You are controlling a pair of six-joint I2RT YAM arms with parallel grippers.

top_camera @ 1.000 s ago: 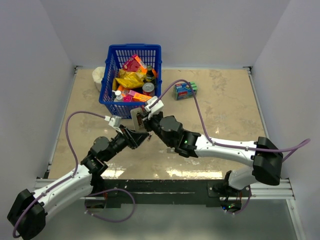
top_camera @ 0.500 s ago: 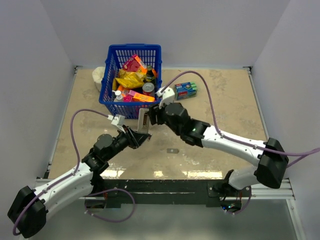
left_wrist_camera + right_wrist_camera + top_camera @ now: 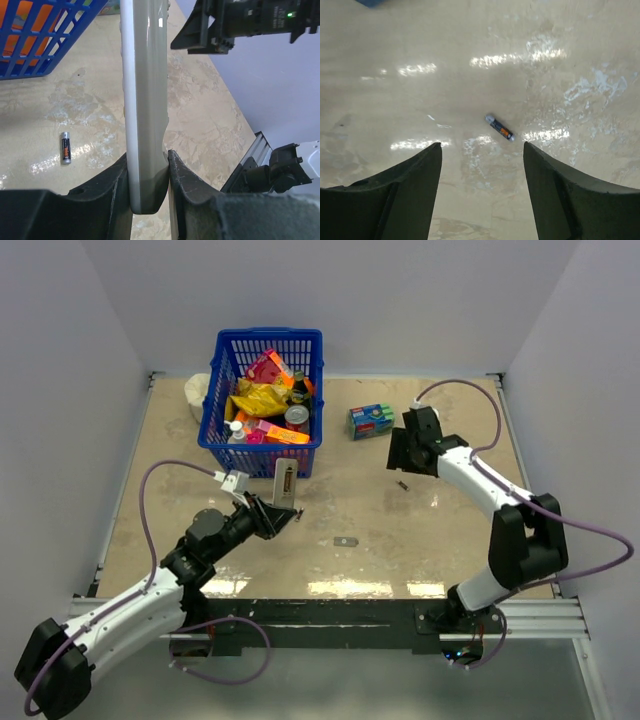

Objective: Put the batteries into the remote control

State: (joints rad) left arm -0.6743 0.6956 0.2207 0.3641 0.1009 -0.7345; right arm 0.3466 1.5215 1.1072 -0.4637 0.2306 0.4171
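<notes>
- The left gripper (image 3: pixel 148 175) is clamped on the near end of the remote control (image 3: pixel 145 95), one finger on each broad face.
- In my overhead view the remote's long axis runs almost straight away from the arm bases. Its free end points at the near wall of the blue basket (image 3: pixel 216 390) and stops just short of it.
- A dark slot shows on the remote's upward face.
- The right gripper (image 3: pixel 482 145) hangs over the right half of the table (image 3: pixel 450 530) with its jaws wide apart and nothing between them.
- One battery (image 3: pixel 499 127) lies flat on the table just ahead of those fingertips. It lies diagonally in the wrist view, pale tip to the upper left, and touches nothing.
- A small grey piece (image 3: pixel 345 541) lies alone between the two arms.
- I can find a second battery on the table near the left gripper.
</notes>
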